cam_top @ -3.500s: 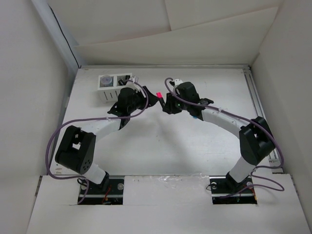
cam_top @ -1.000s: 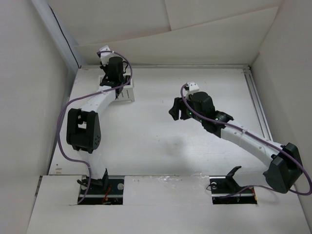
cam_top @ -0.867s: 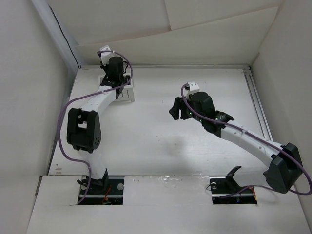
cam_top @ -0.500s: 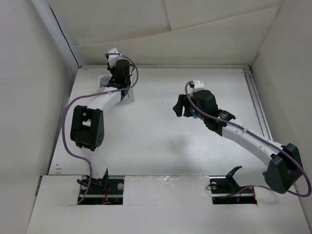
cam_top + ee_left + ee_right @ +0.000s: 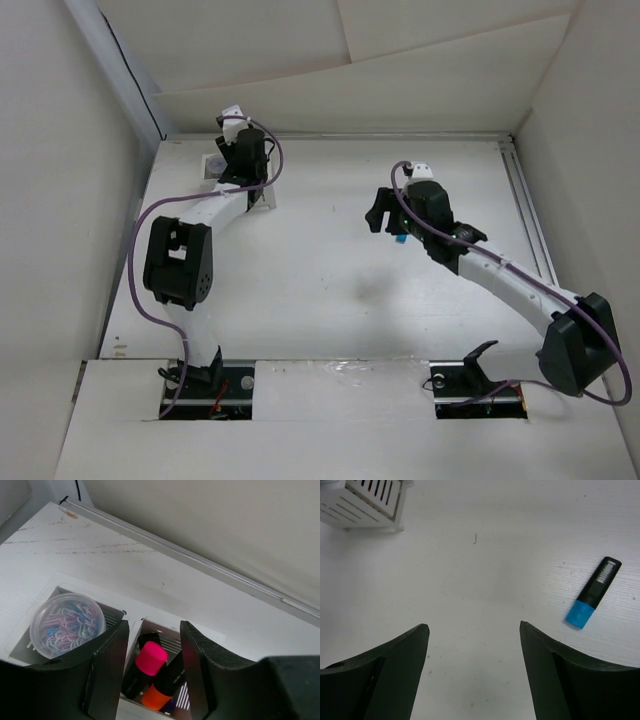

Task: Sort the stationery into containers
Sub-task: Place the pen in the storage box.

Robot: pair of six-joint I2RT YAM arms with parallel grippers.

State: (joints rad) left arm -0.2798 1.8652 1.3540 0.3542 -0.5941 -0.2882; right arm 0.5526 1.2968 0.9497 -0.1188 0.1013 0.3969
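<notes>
pink highlighter's in the box, blue one's out on the table

left gripper (image 5: pixel 154 626) hangs over the white box (image 5: pixel 375 502), fingers apart, nothing clamped. under the gap a pink-capped highlighter (image 5: pixel 150 660) and an orange-capped highlighter (image 5: pixel 160 692) lean together in one compartment, and a round tub of paper clips (image 5: pixel 67 625) sits in the other. right gripper (image 5: pixel 473 626) is spread wide over the table (image 5: pixel 485 570), holding nothing. the blue-capped highlighter (image 5: pixel 592 592) lies flat near it, well apart from the box.

No legible text; only tiny unreadable print on the orange-capped and blue-capped highlighters.
</notes>
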